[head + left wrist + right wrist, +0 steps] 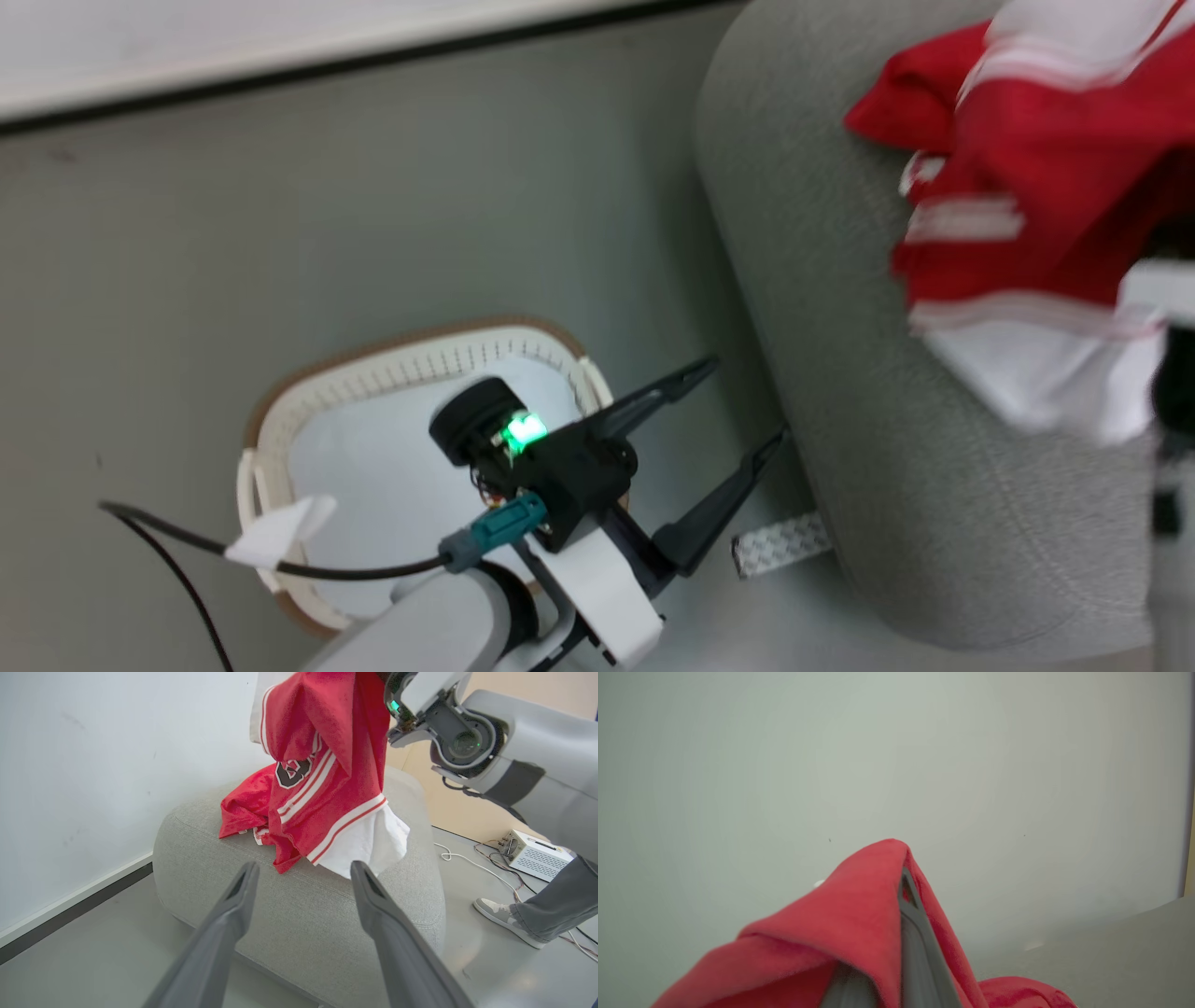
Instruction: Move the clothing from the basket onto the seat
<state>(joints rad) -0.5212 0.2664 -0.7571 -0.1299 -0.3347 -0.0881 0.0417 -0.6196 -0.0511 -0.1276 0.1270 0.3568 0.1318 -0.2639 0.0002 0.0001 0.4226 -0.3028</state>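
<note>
Head view, left gripper: the left gripper [747, 397] is spread wide and carrying nothing, with the basket [280, 411] just behind its wrist.
Head view, basket: a pale pad [373, 467] lies flat inside it.
Head view, seat: the seat [840, 392] sits just past the left fingertips.
Head view, clothing: the clothing [1027, 187] is up over the seat, well beyond those tips, and blurred.
Left wrist view, clothing: it hangs dead ahead of the spread fingers. The top is bunched high beside the right arm [467, 732], the lower red folds rest on the cushion, and a white hem dangles near the tips.
Right wrist view, right gripper: the right gripper [906, 896] is clamped tight on red fabric, which drapes over both fingers.
Handling: I judge it light, limp and soft, so it will slump wherever it lands.
Where to hold: a thick bunched fold or the banded hem looks better than a single layer.
</note>
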